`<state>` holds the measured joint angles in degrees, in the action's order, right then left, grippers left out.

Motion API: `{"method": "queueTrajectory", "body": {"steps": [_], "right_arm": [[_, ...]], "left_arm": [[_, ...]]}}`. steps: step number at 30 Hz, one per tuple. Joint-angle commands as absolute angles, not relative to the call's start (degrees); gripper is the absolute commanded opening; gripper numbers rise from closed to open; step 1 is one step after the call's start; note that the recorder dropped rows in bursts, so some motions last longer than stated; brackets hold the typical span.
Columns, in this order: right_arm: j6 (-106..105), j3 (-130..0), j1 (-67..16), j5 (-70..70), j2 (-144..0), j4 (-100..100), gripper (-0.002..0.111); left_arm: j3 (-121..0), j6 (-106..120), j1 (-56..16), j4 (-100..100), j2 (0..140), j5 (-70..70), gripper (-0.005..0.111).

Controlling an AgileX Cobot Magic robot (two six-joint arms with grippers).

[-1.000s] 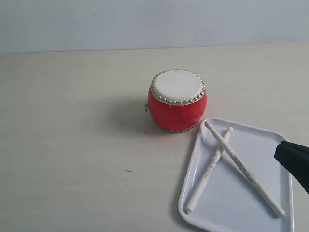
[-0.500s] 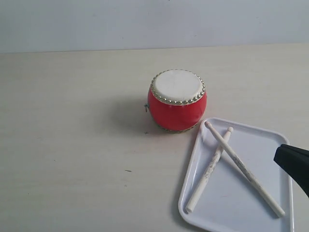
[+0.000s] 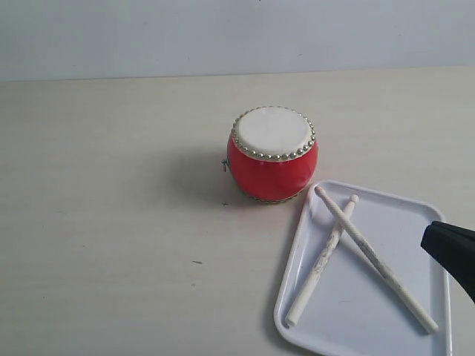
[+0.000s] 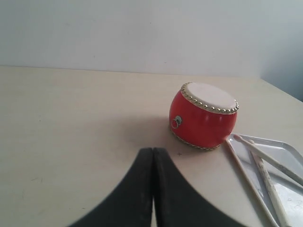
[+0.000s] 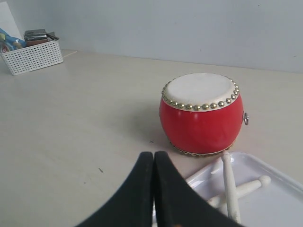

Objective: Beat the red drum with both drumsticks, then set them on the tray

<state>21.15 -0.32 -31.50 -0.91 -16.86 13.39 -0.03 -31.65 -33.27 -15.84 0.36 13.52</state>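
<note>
Only the right claw (image 3: 439,245) had shifted since a second before, sinking slightly at the right edge of the exterior view; everything else lay as it had. Both drumsticks (image 3: 315,271) lay crossed in the white tray (image 3: 415,215), just beside the red drum (image 3: 272,153), which stood upright on the tabletop (image 3: 111,222). The right claw's fingers were pressed together and held nothing. The left claw (image 4: 152,151) was likewise pressed together and empty, hovering over the tabletop short of the drum.
</note>
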Motion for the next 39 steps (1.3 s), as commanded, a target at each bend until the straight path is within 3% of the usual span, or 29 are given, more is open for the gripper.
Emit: {"method": "queueTrajectory", "body": {"steps": [1, 10, 16, 19, 26, 39], "right_arm": [[21.00, 0.00, -31.27, -0.78, -16.71, 13.40, 0.000], [21.00, 0.00, -31.27, -0.78, -16.71, 13.40, 0.000], [21.00, 0.00, -31.27, -0.78, -16.71, 13.40, 0.000], [21.00, 0.00, -31.27, -0.78, -16.71, 13.40, 0.000], [21.00, 0.00, -31.27, -0.78, -16.71, 13.40, 0.000], [21.00, 0.00, -31.27, -0.78, -16.71, 13.40, 0.000]], "left_arm": [[0.00, -31.73, -33.07, -15.71, 0.00, 13.42, 0.000], [0.00, -28.90, -33.07, -14.28, 0.00, 14.46, 0.000], [0.00, 3.65, -33.07, 4.98, 0.00, 14.87, 0.000], [0.00, 5.36, -31.90, 6.63, 0.00, 14.97, 0.000], [0.00, 1.22, -17.53, 6.26, 0.00, 19.07, 0.000], [0.00, 0.98, -2.81, 5.70, 0.00, 19.67, 0.000]]}}
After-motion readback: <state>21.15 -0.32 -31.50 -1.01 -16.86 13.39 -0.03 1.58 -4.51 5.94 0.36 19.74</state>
